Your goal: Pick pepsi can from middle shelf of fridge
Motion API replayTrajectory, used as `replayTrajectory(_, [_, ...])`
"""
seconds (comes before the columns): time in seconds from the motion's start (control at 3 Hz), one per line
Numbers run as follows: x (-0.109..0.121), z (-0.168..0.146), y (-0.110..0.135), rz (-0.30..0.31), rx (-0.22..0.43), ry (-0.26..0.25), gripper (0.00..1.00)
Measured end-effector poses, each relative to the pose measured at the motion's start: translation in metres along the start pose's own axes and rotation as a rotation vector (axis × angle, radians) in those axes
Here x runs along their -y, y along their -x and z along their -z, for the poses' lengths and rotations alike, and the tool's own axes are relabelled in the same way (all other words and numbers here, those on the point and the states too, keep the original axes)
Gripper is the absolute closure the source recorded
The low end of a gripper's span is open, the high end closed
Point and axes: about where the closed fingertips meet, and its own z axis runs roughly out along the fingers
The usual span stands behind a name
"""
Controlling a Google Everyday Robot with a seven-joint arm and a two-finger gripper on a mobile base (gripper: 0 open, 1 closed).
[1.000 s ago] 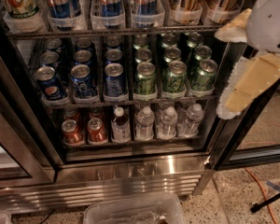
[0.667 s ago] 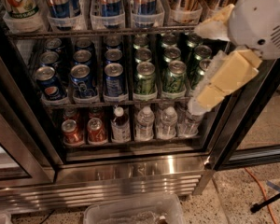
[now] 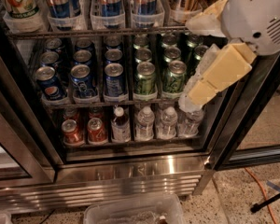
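Three lanes of blue cans fill the left of the middle shelf (image 3: 130,101) in the fridge (image 3: 130,172); we read a logo only on the front-left pepsi can (image 3: 50,84). At right, the gripper (image 3: 189,62) hangs spread and empty, hiding the outermost green cans (image 3: 145,78).

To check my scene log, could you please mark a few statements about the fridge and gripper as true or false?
1. On the middle shelf, pepsi cans stand left of green cans. True.
2. The gripper hangs before the fridge's right side. True.
3. The gripper holds a can. False: its fingers are open and empty.
4. Below the middle shelf stand only bottles. False: red cans stand left of the bottles.
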Motion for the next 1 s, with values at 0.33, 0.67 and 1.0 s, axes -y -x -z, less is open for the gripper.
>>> replayTrajectory(0.33, [0.002, -0.014, -0.015, -0.011, -0.082, -0.024, 0.00])
replayTrajectory(0.67, [0.013, -0.046, -0.065, -0.028, -0.210, -0.085, 0.00])
replayTrajectory(1.0, [0.024, -0.084, -0.107, -0.015, -0.261, -0.131, 0.00])
